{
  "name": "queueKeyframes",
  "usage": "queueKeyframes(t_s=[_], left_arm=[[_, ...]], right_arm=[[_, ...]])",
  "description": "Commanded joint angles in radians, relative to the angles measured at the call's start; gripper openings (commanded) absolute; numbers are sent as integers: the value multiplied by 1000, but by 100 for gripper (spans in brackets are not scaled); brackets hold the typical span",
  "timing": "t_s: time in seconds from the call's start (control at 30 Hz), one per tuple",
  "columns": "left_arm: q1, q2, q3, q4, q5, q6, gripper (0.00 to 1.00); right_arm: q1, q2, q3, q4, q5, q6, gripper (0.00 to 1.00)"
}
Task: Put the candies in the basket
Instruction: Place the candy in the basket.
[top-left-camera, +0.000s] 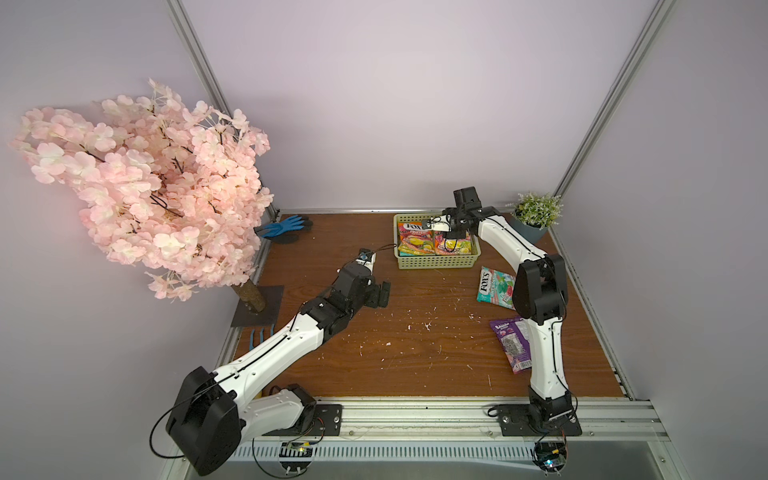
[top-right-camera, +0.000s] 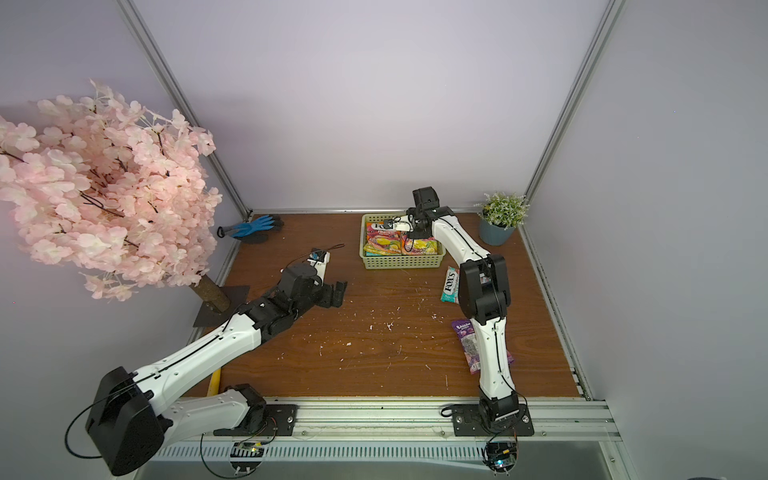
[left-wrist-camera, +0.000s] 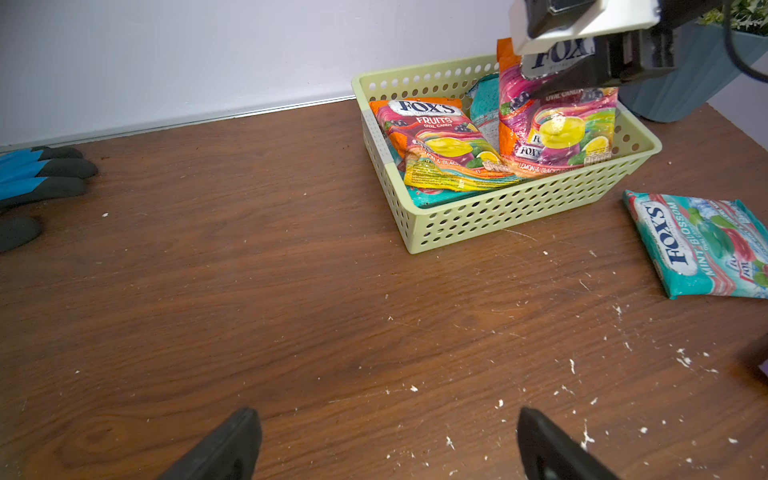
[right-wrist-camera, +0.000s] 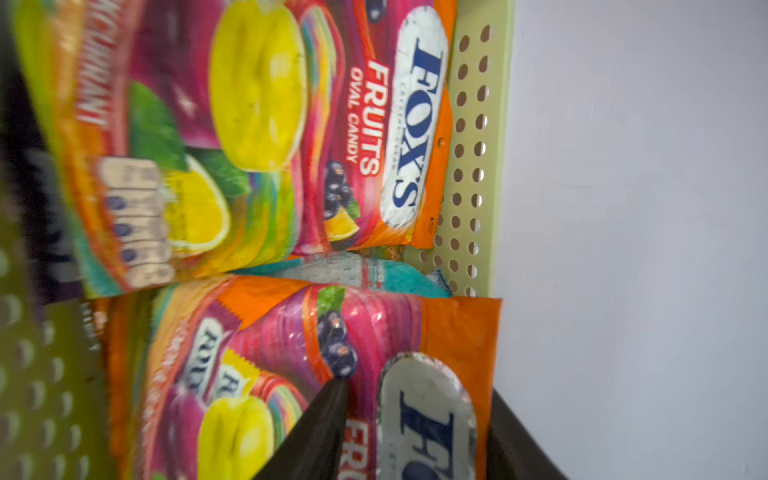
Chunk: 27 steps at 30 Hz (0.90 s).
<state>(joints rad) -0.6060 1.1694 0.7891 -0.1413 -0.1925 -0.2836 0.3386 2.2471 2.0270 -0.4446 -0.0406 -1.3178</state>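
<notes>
Leaning in the basket (left-wrist-camera: 519, 208), the right-hand orange bag (left-wrist-camera: 557, 124) ran near-to-far, logo end raised farthest, between the parted jaws of the right gripper (right-wrist-camera: 417, 386); the left gripper (left-wrist-camera: 386, 413) stood spread.

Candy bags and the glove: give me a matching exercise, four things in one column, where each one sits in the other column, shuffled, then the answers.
Things:
1. teal mint bag
2. purple bag
3. blue glove
4. orange bag at the right gripper

Places:
A. standing in the basket
B. by the pink tree, at the table's back edge
C. flat on the table, close beside the basket
D. flat on the table, nearest the front rail

Pairs: 1-C, 2-D, 3-B, 4-A
</notes>
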Motion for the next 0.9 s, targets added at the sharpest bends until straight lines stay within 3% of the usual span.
queueKeyframes(t_s=[0.0, 0.13, 0.23, 0.47, 0.57, 0.63, 0.77, 0.87], left_arm=[[8, 24, 9, 19, 1, 6, 99], [8, 47, 3, 35, 14, 0, 99], [8, 52, 2, 50, 22, -8, 99], [10, 57, 17, 103, -1, -64, 99], [11, 73, 42, 117, 34, -88, 99], [12, 95, 66, 115, 76, -103, 99], [11, 151, 97, 143, 220, -141, 98], [9, 193, 95, 200, 325, -180, 87]], right_arm=[[4, -39, 12, 132, -32, 63, 53], [10, -82, -83, 242, -40, 133, 55], [14, -137, -156, 321, -33, 275, 57], [27, -363, -384, 413, -46, 1001, 59], [27, -458, -512, 420, 61, 1319, 60], [17, -499, -557, 323, 155, 1496, 61], [-47, -531, -633, 100, 170, 1616, 62], [-138, -583, -768, 93, 148, 1685, 63]])
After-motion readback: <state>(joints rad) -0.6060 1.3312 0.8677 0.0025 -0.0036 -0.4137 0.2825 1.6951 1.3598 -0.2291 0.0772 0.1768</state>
